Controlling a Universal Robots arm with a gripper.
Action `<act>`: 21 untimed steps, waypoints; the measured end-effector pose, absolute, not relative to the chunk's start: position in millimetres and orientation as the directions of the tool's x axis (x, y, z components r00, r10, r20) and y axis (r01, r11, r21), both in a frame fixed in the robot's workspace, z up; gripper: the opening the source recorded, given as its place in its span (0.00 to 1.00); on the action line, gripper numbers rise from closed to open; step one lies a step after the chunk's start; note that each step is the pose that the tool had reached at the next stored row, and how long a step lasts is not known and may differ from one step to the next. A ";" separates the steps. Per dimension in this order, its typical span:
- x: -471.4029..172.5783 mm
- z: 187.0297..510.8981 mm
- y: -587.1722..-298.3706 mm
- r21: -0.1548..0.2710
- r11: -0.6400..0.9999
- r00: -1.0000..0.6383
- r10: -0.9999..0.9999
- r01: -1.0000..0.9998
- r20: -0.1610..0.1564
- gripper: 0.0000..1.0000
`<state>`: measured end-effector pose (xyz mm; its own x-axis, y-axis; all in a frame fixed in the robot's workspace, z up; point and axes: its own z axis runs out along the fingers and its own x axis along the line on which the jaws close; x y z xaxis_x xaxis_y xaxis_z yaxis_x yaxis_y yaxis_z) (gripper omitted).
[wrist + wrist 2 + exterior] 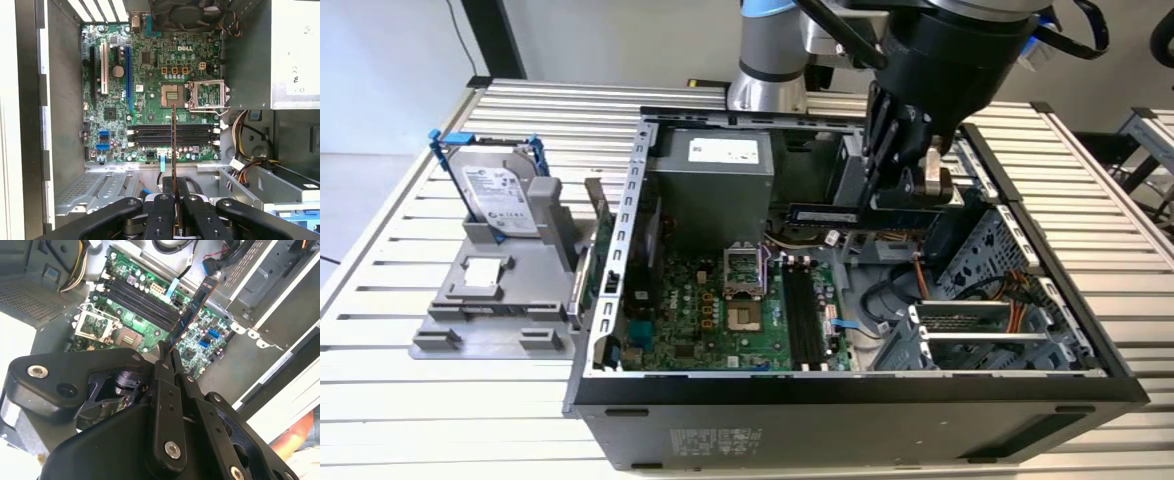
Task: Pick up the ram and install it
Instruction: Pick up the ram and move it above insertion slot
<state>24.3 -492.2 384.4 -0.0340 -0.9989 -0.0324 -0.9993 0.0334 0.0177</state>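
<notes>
The ram (834,214) is a long, thin dark stick held level above the open computer case (607,300), over its back half. My gripper (907,195) is shut on the middle of it. In the second wrist view the ram (192,310) juts out from between the fingertips (161,360), slanting over the motherboard. The first wrist view has the ram (174,145) edge-on as a thin line rising from my gripper (174,200), crossing the black memory slots (172,135). These slots (803,315) lie below the ram, on the green motherboard (707,320).
A silver hard drive in a blue frame (498,190) stands on a grey fixture (494,295) at the exterior view's left. Inside the case are the power supply (714,185), the CPU socket (742,280), cables (907,290) and a drive cage (987,320).
</notes>
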 end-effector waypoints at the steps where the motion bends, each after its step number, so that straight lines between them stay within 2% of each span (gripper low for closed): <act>1: 24.3 384.4 -492.2 0.018 0.033 -0.034 -0.999 -0.999 -0.032 0.00; 14: 24.3 384.4 -492.2 0.018 0.037 -0.037 -0.999 -0.999 -0.030 0.00; 21: 24.3 384.4 -492.1 0.018 0.108 -0.109 -0.994 -0.994 -0.030 0.00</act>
<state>24.3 -492.1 384.4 -0.1087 -0.9936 -0.0297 -0.9940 0.1082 0.0176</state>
